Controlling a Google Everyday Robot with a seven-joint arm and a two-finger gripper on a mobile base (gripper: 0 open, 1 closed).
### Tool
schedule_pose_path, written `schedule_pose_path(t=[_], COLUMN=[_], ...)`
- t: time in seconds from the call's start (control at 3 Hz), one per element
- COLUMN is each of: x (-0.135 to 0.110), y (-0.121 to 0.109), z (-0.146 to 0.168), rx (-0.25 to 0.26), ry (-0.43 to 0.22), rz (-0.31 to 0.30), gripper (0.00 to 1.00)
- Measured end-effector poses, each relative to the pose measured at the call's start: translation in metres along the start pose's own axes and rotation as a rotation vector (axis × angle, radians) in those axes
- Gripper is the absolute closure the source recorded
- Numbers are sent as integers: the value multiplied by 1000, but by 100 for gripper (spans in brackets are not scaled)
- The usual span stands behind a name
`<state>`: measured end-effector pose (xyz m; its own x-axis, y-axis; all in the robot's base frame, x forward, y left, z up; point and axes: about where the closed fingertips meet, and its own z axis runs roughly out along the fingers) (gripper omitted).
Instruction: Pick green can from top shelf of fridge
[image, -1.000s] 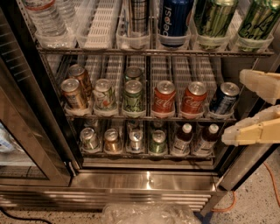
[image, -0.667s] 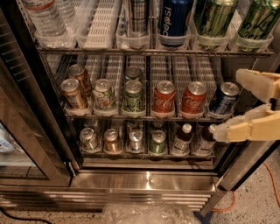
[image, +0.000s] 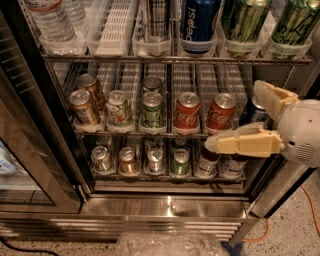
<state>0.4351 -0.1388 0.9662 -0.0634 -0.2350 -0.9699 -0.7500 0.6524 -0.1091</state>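
Nearest the camera, a crumpled sheet of clear plastic (image: 170, 244) is lying on the floor, far below the blue can (image: 197, 20) and a little to its left; it is not being touched. Behind it, the steel base of the fridge (image: 165, 212) is being shown, directly below the blue can.

The end effector (image: 235, 117) is being held well below the blue can and to its right, level with the row of red cans (image: 187, 112). Its two pale fingers are being held spread apart, and nothing is being gripped between them.

Farthest up, the green can (image: 245, 20) is being carried on the top surface (image: 120, 58), just to the right of the blue can, seated in a clear bin (image: 240, 49). A second green can (image: 295, 22) of the same look is standing further right of the blue can; which one is meant cannot be told.

The approach is judged to be only beginning. For it to be done well, the end effector should be lifted until it is level with the blue can's body, then brought straight in with one finger on each side of the green can. The finger on the blue can's side should be kept clear of that can, and the grip should be placed above the bin's rim so that the bin is not being dragged out with the can.
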Motion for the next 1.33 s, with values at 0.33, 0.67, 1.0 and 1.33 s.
schedule_pose_path(t=[0.33, 0.67, 1.0, 1.33], x=[8, -9, -6, 4], y=[-12, -15, -12, -7], z=[14, 26, 32, 41], rx=[127, 178, 168, 237], ry=[-87, -112, -115, -101], rz=[17, -28, -37, -22], gripper=[0, 0, 0, 0])
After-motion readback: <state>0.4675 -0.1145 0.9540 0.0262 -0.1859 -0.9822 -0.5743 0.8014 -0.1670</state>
